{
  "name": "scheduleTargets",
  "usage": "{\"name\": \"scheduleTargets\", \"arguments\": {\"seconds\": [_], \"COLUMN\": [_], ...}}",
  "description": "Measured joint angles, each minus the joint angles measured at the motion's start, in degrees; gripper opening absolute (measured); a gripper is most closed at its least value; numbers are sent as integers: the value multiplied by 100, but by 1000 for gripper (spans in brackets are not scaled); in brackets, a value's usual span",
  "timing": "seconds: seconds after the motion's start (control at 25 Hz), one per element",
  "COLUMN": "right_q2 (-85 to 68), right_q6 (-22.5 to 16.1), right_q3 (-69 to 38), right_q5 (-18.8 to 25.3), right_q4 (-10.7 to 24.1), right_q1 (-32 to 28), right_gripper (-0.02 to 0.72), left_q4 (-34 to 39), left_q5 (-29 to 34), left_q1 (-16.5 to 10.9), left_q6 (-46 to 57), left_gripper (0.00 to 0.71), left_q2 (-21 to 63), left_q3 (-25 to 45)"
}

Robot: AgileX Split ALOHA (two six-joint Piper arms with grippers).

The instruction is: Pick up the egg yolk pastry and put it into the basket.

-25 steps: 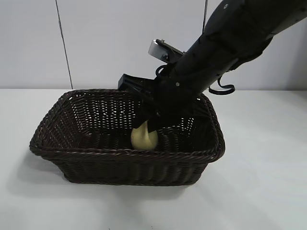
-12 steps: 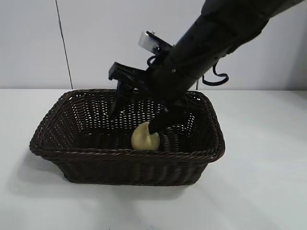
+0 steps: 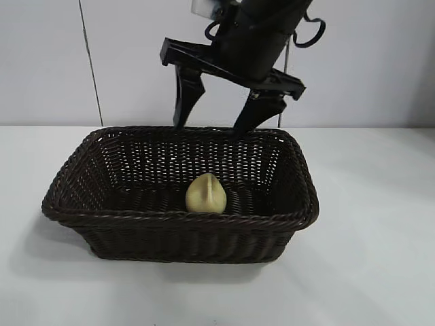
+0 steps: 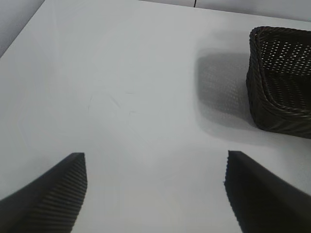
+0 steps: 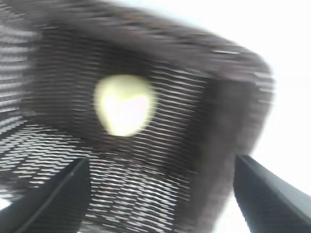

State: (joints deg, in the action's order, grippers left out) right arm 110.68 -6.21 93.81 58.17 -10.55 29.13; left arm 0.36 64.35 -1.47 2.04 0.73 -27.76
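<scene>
Right end effector (image 3: 212, 128) has let go and lifted clear above the basket (image 3: 299, 216), fingers spread wide, empty. A second ago it was down on the egg yolk pastry (image 3: 206, 194), which now sits alone on the basket floor near the front wall. Placement looks done. Left end effector (image 4: 155, 187) parked wide over bare surface (image 4: 121, 87).

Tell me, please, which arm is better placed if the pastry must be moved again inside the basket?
Probably the right. The right gripper hangs open just above the basket, with the pastry lying below it. The left gripper, also open, is over bare table beside the basket.
</scene>
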Motion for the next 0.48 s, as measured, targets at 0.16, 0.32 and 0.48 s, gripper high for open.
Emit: {"name": "scheduleTargets", "arguments": {"seconds": [0.16, 0.32, 0.48], "right_q2": [0, 0, 0], "right_q6": [-15, -44, -79], "right_q3": [297, 343, 343], "right_q5": [630, 1050, 1148], "right_q4": [180, 357, 521], "right_q1": [-359, -878, -1508], "right_gripper": [579, 579, 579], "left_q4": [0, 0, 0], "left_q5": [0, 0, 0], "left_q1": [0, 0, 0], "left_q6": [0, 0, 0], "left_gripper": [571, 571, 571], "left_q2": [0, 0, 0], "left_q3": [0, 0, 0]}}
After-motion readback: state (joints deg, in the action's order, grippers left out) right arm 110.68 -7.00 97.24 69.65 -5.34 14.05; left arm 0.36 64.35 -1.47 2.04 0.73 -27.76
